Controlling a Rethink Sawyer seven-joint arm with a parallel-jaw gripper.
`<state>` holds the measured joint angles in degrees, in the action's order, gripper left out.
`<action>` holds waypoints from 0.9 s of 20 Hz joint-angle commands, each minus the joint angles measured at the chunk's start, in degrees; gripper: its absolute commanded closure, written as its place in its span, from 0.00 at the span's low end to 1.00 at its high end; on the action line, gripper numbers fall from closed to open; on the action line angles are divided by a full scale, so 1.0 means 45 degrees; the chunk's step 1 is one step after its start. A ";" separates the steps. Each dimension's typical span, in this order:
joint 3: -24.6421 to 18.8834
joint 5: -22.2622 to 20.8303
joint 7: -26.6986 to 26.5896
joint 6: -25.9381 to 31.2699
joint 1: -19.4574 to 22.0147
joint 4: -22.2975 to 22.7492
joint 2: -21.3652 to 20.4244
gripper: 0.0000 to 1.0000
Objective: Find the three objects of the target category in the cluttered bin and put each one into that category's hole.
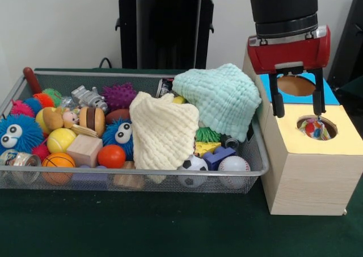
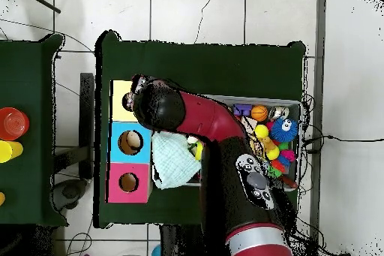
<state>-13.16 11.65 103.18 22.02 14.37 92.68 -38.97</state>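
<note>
My red gripper (image 1: 298, 114) hangs open over the wooden box (image 1: 309, 177), its black fingers (image 1: 278, 101) empty, just behind the round hole (image 1: 328, 123) in the yellow top. A multicoloured cloth (image 1: 313, 129) lies inside that hole. In the wire bin (image 1: 142, 180) a soccer ball (image 1: 194, 165), a baseball (image 1: 233, 165), an orange ball (image 1: 111, 155), a small basketball (image 1: 58, 161) and a yellow ball (image 1: 60, 139) sit among other toys. From overhead the arm's head (image 2: 157, 106) covers the gripper at the yellow section (image 2: 118, 91).
A cream cloth (image 1: 163, 129) and a mint cloth (image 1: 221, 98) drape over the bin's middle and right. The box also has a blue section (image 2: 129, 142) and a pink section (image 2: 127, 182), each with a hole. Spiky balls, blue fuzzy toys (image 1: 18, 133) and a wooden block (image 1: 84, 149) crowd the left.
</note>
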 commanded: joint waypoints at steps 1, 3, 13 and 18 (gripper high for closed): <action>-0.0816 0.0396 0.1435 0.1514 0.0065 -0.0135 0.0605 0.00; -0.0696 0.0363 0.1472 0.1639 0.0000 -0.0179 0.0660 0.00; 0.1862 -0.0873 0.1576 0.3833 -0.0665 0.0371 -0.0792 0.00; 0.1958 -0.1121 0.0982 0.3784 -0.0253 0.1529 -0.1684 0.00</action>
<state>-7.58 9.27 103.18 34.10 11.29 93.08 -42.71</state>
